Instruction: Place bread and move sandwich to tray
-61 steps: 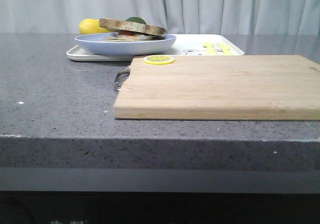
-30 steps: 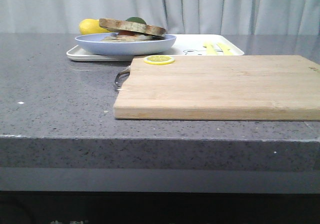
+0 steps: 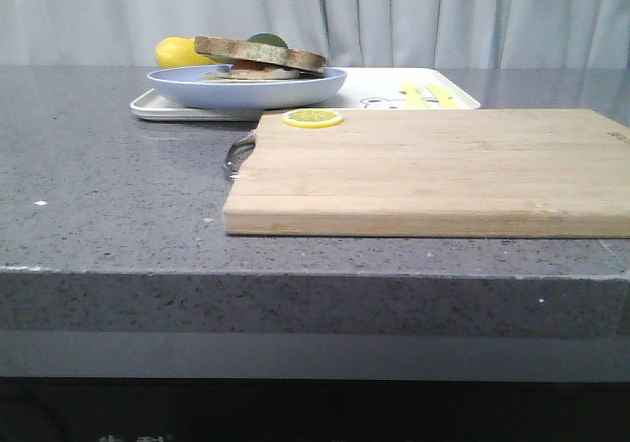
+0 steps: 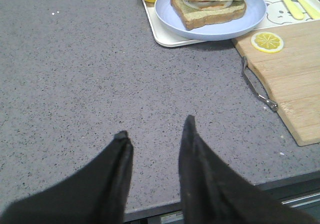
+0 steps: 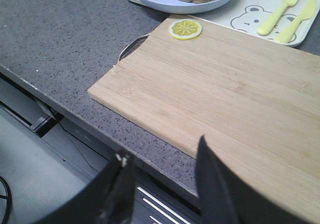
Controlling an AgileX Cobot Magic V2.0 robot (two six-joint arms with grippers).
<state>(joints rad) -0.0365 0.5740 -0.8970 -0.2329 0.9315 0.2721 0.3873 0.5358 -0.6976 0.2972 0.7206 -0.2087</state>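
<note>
The sandwich (image 3: pixel 261 56), two brown-crusted toast slices with a white filling, lies on the round pale-blue plate (image 3: pixel 246 90). The plate stands on the left end of the white tray (image 3: pixel 374 80) at the back of the table. No loose slice of bread shows. The left wrist view shows the sandwich (image 4: pixel 210 2), plate (image 4: pixel 215 30) and tray (image 4: pixel 160 32) well ahead of my left gripper (image 4: pixel 155 126), which is open and empty over bare counter. My right gripper (image 5: pixel 162 147) is open and empty at the table's front edge, by the cutting board. Neither gripper shows in the front view.
A wooden cutting board (image 3: pixel 433 166) with a metal handle (image 3: pixel 236 155) lies in front of the tray, with a lemon slice (image 3: pixel 313 118) on its far left corner. A yellow fork and knife (image 3: pixel 425 94) lie on the tray. A lemon (image 3: pixel 177 51) sits behind the plate.
</note>
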